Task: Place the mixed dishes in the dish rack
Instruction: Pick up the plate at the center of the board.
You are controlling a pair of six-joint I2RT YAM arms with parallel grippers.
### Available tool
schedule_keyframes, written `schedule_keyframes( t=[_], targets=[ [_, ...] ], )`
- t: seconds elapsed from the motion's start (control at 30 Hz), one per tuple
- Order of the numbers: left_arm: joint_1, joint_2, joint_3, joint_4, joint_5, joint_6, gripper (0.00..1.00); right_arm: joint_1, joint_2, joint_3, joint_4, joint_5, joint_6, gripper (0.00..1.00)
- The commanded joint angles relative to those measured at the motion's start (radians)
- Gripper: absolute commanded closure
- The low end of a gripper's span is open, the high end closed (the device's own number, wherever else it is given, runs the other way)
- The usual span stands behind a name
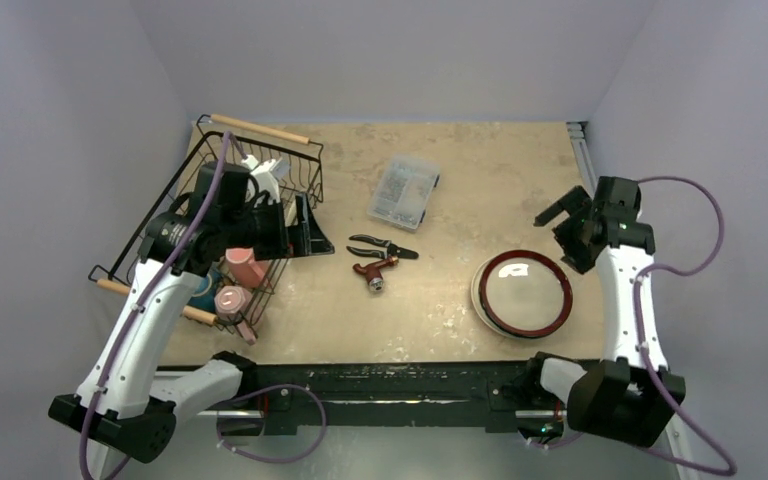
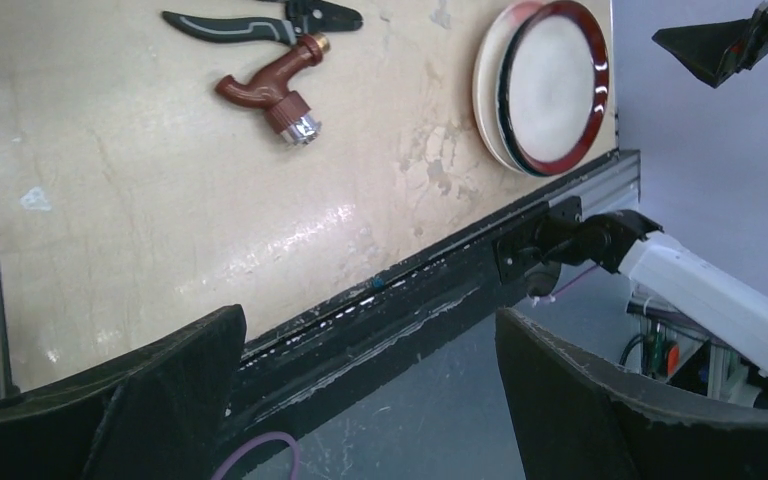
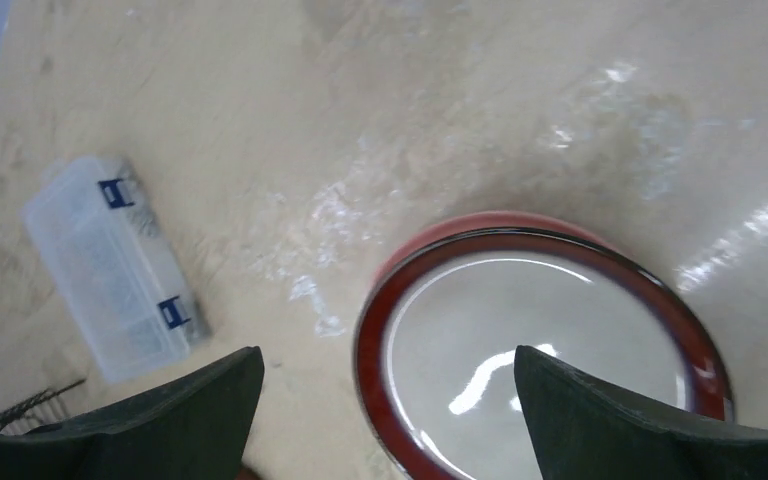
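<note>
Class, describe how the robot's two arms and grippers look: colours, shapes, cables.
Both the left arm and right arm have white shells with black joints and bases. A purple cable loops along each. The left gripper and right gripper are black, with broad, wedge-shaped fingers.

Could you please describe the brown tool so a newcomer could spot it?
Start at the black wire dish rack on the left. Two hand tools lie right of it. The brown tool is nearer, tap-shaped with a silver end, unlike the black pliers.
</note>
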Motion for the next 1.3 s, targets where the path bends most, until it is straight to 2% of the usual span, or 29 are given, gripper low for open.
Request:
schedule_keyframes(
  t=[0.0,0.1,0.17,0.3,0.5,0.9,1.13,1.27],
  targets=[
    [-0.08,0.025,0.062,0.046,0.035,0.029,0.06,-0.069,-0.101,-0.02,-0.172,0.231,-0.05,0.01],
    [-0.131,0.032,0.072,0.054,0.037,0.036,0.06,-0.119,-0.116,-0.066,-0.188,0.325,-0.072,0.01],
    [-0.158,0.029,0.075,0.052,0.026,0.053,0.06,-0.142,-0.104,-0.105,-0.176,0.335,-0.089,0.01],
    [-0.205,0.026,0.1,0.018,-0.037,0.118,0.05,-0.209,-0.06,-0.172,-0.136,0.272,-0.096,0.01],
    [-0.273,0.061,0.178,-0.021,-0.098,0.188,0.03,-0.226,0.007,-0.24,-0.051,0.197,-0.108,0.01],
    [-0.277,0.083,0.178,-0.035,-0.065,0.157,0.03,-0.225,0.108,-0.251,-0.009,0.049,-0.186,0.01],
    [-0.277,0.075,0.177,-0.043,-0.072,0.159,0.03,-0.224,0.085,-0.284,0.063,0.006,-0.18,0.01],
    [-0.278,0.073,0.182,-0.048,-0.076,0.166,0.03,-0.223,0.062,-0.329,0.112,-0.073,-0.163,0.01]
  ],
)
